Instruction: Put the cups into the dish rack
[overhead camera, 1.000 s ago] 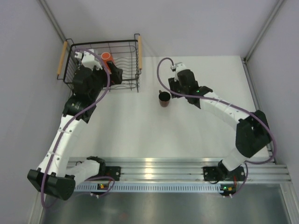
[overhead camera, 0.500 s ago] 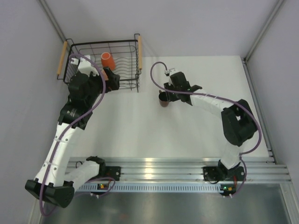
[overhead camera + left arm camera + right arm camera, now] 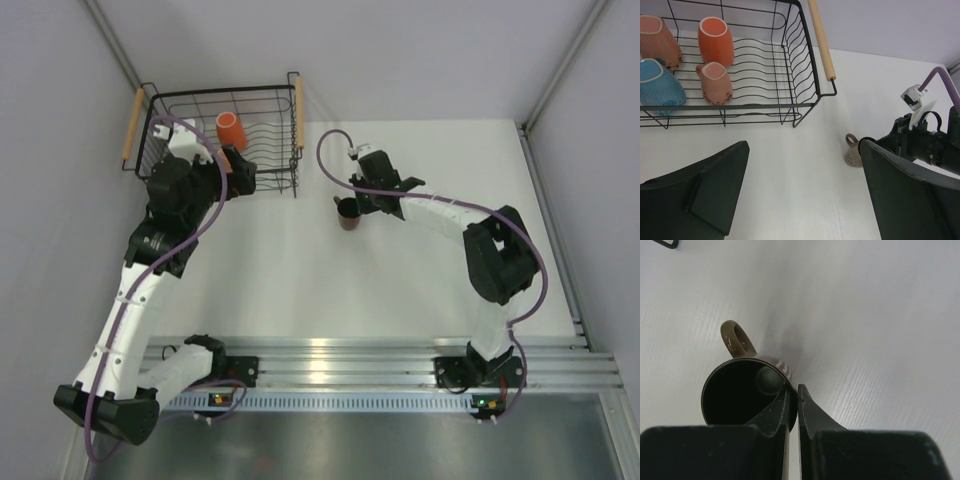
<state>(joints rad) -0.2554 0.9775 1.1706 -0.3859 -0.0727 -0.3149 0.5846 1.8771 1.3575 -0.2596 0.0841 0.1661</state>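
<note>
The dark brown mug (image 3: 346, 213) stands upright on the white table right of the dish rack (image 3: 220, 92). My right gripper (image 3: 794, 395) is shut on its rim, one finger inside the mug (image 3: 730, 400) and one outside; its handle points away. The orange mug (image 3: 716, 40), two salmon-pink mugs (image 3: 715, 82) (image 3: 659, 40) and the light blue mug (image 3: 657, 87) lie inside the rack (image 3: 805, 55). My left gripper (image 3: 802, 150) is open and empty over the table, just in front of the rack's near right corner (image 3: 240, 170).
The rack's wooden handle (image 3: 820, 40) juts toward the table's middle. The right arm (image 3: 925, 145) and its purple cable reach in from the right. Grey walls close in behind the rack and on both sides.
My left gripper drew back toward me. My right gripper moved left onto the dark mug's rim and closed.
</note>
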